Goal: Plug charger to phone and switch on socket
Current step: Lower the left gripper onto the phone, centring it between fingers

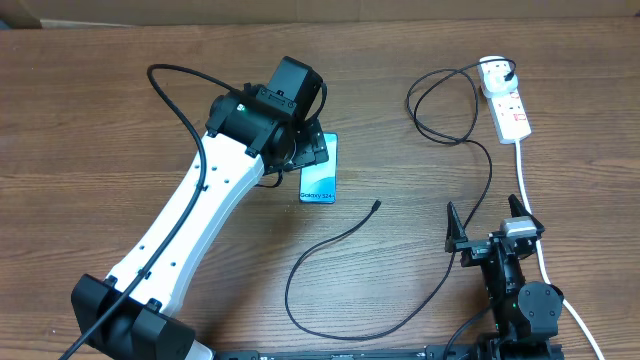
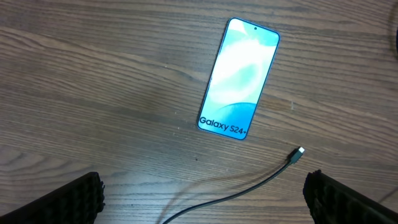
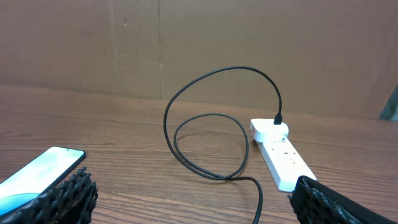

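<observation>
Wood-grain table (image 1: 80, 130), phone (image 2: 239, 78) lying flat, brown cardboard backdrop (image 3: 186, 37) behind

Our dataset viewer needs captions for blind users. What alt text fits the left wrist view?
A phone lies flat and face up on a wooden table, screen lit. The black charger's plug tip rests near its labelled end, not plugged in, with the open left end effector framing the bottom corners.

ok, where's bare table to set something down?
Widest bare wood: left of the left arm. Also the far side between the phone and the cable loops. Crowded: right side, with power strip, cable and right gripper.
</observation>
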Controlling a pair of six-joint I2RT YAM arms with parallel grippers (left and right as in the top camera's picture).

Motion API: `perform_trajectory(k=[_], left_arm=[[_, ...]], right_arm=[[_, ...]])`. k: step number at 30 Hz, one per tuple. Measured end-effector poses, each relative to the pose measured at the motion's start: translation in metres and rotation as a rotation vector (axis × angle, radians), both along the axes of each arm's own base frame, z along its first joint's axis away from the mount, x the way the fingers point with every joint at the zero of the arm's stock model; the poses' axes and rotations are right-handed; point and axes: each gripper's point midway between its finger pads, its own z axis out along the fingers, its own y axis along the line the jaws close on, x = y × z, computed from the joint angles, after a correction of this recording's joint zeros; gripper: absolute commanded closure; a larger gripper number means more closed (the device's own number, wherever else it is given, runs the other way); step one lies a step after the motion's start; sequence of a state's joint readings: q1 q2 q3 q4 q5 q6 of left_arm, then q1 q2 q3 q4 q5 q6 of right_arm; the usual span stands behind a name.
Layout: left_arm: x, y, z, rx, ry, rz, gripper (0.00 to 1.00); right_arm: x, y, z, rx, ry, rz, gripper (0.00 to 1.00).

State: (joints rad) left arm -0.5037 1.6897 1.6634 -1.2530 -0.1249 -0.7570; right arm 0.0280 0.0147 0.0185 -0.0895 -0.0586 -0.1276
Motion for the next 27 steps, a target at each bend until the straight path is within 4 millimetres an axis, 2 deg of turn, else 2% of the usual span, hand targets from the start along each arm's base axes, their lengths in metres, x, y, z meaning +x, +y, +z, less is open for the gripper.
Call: perform_trajectory(k=[6, 13, 17, 27], left_arm=[[-0.008, 0.004, -0.022, 0.021, 0.045, 0.009, 0.01], [-0.006, 0.001, -0.052, 0.009, 0.048, 0.007, 0.00], [0.001, -0.004, -0.055, -0.007, 0.023, 0.000, 0.00], [0.002, -0.005, -0.056, -0.010, 0.017, -0.002, 0.00]], right_arm=[[0.000, 0.000, 0.000, 0.000, 0.000, 0.000, 0.00], [0.000, 0.000, 0.000, 0.000, 0.000, 0.000, 0.00], [0.000, 0.000, 0.000, 0.000, 0.000, 0.000, 0.00], [0.000, 0.000, 0.000, 0.000, 0.000, 0.000, 0.00]])
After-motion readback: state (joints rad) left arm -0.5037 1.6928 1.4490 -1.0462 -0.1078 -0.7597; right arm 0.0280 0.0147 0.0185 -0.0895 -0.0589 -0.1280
